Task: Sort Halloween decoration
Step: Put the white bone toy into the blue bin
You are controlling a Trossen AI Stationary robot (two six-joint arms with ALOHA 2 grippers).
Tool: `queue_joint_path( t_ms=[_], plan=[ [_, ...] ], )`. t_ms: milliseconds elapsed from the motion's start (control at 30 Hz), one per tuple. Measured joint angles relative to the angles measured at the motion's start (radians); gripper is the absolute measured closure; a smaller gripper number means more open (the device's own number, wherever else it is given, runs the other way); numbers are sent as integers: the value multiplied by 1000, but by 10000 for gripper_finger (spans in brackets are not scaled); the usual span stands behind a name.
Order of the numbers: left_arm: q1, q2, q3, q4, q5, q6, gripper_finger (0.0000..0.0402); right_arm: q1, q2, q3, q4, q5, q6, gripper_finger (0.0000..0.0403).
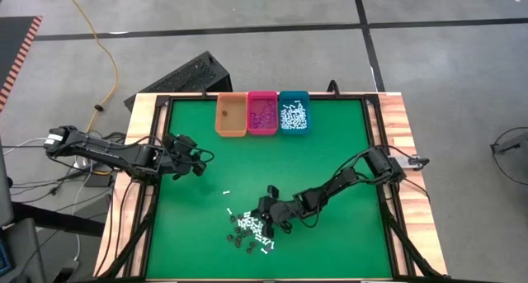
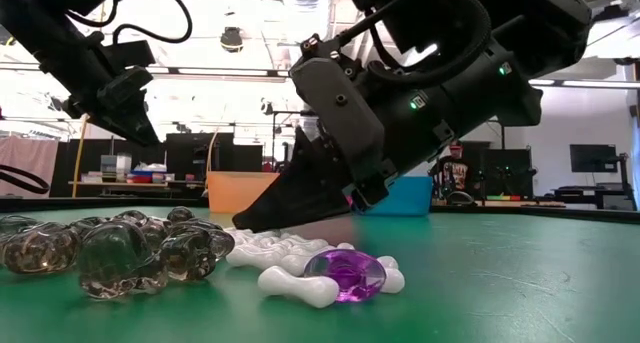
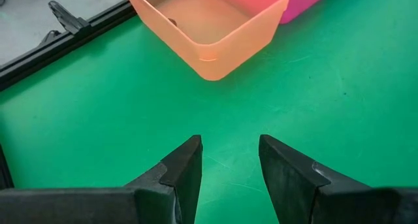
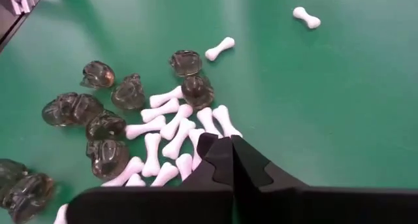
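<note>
Fingertips of right gripper (image 4: 225,145) pressed together among white bones (image 4: 171,127) (any catch hidden).

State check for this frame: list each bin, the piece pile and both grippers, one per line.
orange bin: nearly empty
pink bin: holds purple pieces
teal bin: holds white pieces
piece pile: unsorted white bones and dark skulls
left gripper: open, empty
right gripper: shut at the pile
</note>
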State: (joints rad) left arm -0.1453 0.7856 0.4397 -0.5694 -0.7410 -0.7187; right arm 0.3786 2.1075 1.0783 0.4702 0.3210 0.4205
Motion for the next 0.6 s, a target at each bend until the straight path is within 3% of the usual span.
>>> queue_joint_path(
  t_ms=[233, 400, 600],
  plan=[
    [0, 0, 0, -1, 0, 3, 258, -4, -38, -3, -72, 59, -3, 388],
    [0, 0, 0, -1, 0, 5, 258, -26, -115, -5, -202, 166, -33, 387],
    [0, 0, 0, -1, 0, 7, 258, -111, -238, -5, -387, 219, -142, 387]
  ],
)
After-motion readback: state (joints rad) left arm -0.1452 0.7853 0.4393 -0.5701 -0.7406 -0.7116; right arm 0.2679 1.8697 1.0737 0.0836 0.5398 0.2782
